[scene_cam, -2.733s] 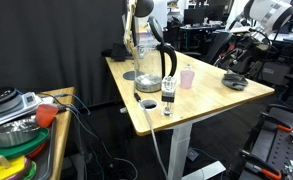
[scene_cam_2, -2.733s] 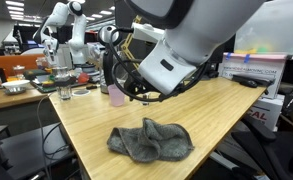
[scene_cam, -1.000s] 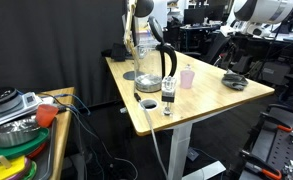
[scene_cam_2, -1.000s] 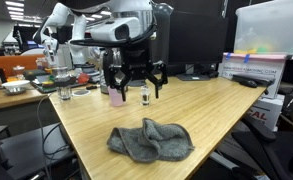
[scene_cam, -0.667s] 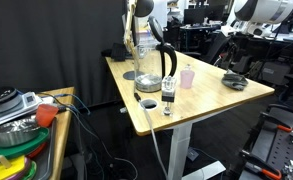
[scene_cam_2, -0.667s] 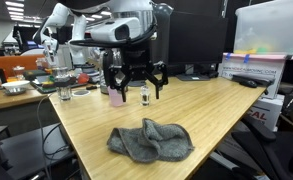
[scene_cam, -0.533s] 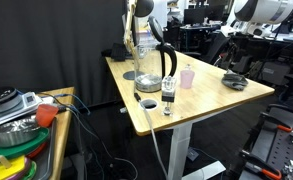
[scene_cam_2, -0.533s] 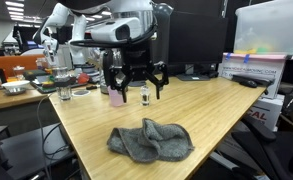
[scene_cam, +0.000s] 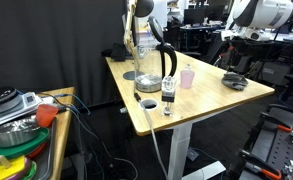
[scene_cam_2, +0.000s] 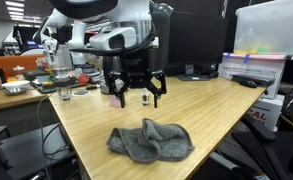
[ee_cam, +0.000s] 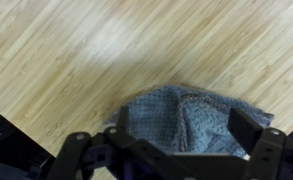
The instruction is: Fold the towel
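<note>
The towel lies crumpled in a grey heap on the wooden table, near its front edge. In an exterior view it shows as a small dark heap at the table's far end. My gripper hangs well above the table, behind the towel, with its fingers spread open and nothing between them. In the wrist view the towel fills the space between the two dark fingertips, well below them. The gripper is open here too.
A small pink cup stands mid-table. A dark kettle, a clear bottle and small containers crowd the other end. A side table with bowls stands apart. A box sits at the table's back.
My gripper has shifted a little toward the towel; the arm above it has turned. The towel has not moved.
</note>
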`<act>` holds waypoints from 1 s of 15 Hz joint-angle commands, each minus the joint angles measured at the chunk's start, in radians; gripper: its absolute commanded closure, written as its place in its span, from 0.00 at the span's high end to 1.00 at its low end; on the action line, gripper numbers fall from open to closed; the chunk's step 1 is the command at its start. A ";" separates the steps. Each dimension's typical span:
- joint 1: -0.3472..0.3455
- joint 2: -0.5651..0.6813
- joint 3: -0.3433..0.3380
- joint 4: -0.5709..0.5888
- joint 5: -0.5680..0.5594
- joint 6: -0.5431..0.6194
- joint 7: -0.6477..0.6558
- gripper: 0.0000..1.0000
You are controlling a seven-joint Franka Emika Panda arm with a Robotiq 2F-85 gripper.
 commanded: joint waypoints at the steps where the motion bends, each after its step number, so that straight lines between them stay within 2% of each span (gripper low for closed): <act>1: -0.027 0.000 0.031 -0.002 0.017 0.003 0.006 1.00; 7: -0.028 -0.005 0.039 -0.001 0.046 0.003 0.005 1.00; 15: -0.016 0.078 0.036 0.058 0.042 -0.029 0.210 1.00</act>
